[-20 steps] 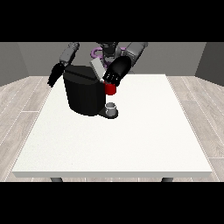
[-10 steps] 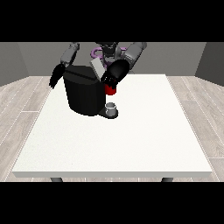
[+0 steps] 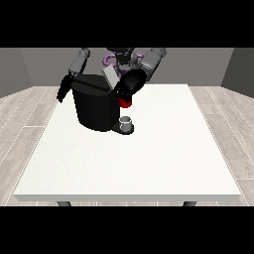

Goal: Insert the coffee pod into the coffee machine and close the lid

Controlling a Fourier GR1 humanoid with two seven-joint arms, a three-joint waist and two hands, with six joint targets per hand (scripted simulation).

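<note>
closing in over the top of the coffee machine [image 3: 96, 106], the hand at the view's right [image 3: 130, 85] now sits a little lower and nearer the machine's front edge than half a second back, with the grey raised lid [image 3: 110, 77] just behind its knuckles. a red thing at the machine [image 3: 125, 102] shows just under that hand, touching or almost touching its lower edge; i cannot tell which. whether the fingers are curled, spread or pinching anything cannot be told, as the hand reads as one dark mass. the coffee pod does not plainly show anywhere. a grey thing [image 3: 126, 122] stands on the machine's base below the hand, well under the fingertips, and i cannot take it for the pod. my judgement is that the insertion step is under way and the lid, tilted up, is not yet shut. the forearm slopes down from the shoulder toward the machine. the hand at the view's left [image 3: 63, 89] hangs beside the machine's far flank, pointing down, apart from the lid; its fingers cannot be made out either. the table [image 3: 163, 158] carries only the machine.
</note>
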